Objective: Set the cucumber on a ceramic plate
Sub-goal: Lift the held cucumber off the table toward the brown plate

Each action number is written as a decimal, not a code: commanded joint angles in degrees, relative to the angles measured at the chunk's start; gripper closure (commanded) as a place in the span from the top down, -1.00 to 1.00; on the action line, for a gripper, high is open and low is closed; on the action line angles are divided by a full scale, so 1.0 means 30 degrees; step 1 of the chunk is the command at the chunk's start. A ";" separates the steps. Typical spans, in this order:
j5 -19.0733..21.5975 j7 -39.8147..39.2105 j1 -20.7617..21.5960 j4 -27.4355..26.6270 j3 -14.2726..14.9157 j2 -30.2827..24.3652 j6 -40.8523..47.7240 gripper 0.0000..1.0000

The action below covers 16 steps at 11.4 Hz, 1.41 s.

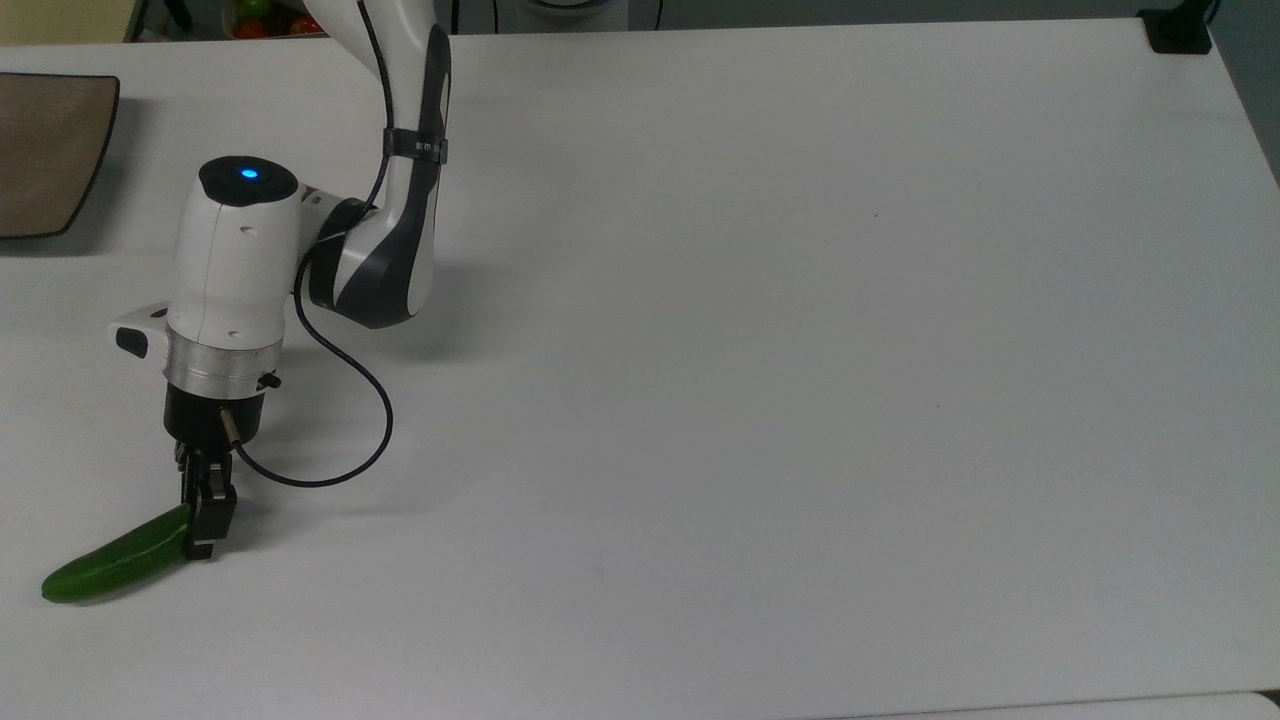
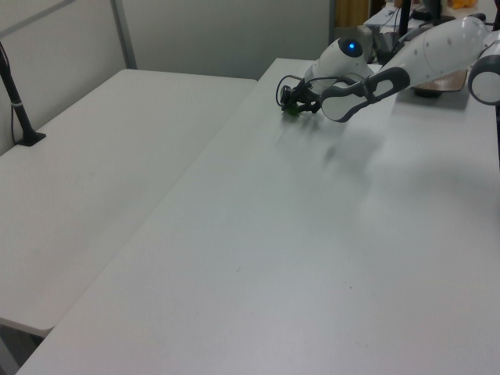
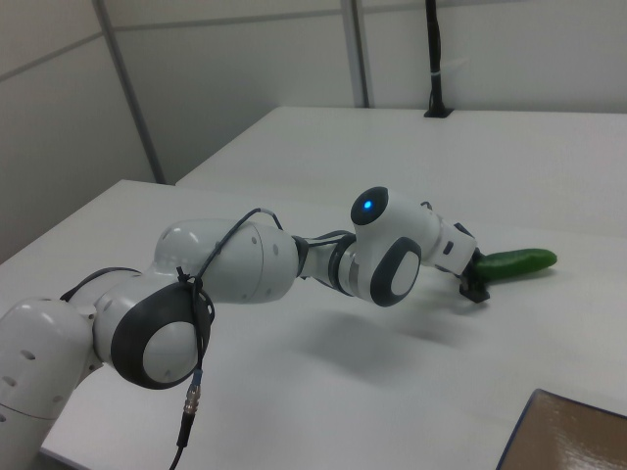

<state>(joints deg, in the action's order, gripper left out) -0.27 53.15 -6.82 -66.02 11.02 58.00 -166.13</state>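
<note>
The dark green cucumber [image 1: 110, 568] lies near the front-left corner of the white table in the top view. It is also in the right view [image 3: 514, 261] and shows as a small green spot in the left view [image 2: 291, 109]. My gripper [image 1: 197, 535] points down and is closing on the cucumber's right end, which the fingers hide. In the right view the gripper [image 3: 472, 279] is at the cucumber's near end. The brown ceramic plate [image 1: 45, 150] sits at the top view's far left edge, well behind the gripper, and its corner [image 3: 573, 436] shows in the right view.
A black cable [image 1: 340, 440] loops from the wrist over the table. A black clamp [image 1: 1178, 30] sits at the far right corner. A second white table [image 2: 94, 156] with a black post [image 2: 19, 101] adjoins in the left view.
</note>
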 commanded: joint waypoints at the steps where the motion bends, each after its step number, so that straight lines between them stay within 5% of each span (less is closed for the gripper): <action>1: -0.0116 -0.0081 0.0106 -0.0462 0.0078 -0.0639 -0.0288 -0.24; 4: -0.0145 -0.0458 -0.0215 -0.2155 -0.0155 -0.2682 -0.0143 -0.24; 6: -0.0232 -0.1626 -0.1265 -0.3736 -0.1557 -0.4237 0.0062 -0.24; 10: -0.0203 -0.4205 -0.2324 -0.7049 -0.1884 -0.7344 0.1462 -0.24; 16: 0.0119 -0.8891 -0.3612 -0.8545 -0.1885 -0.9980 0.6762 -0.24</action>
<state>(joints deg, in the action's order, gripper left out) -0.25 32.74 -16.01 -85.41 6.28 34.98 -151.55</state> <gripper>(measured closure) 0.515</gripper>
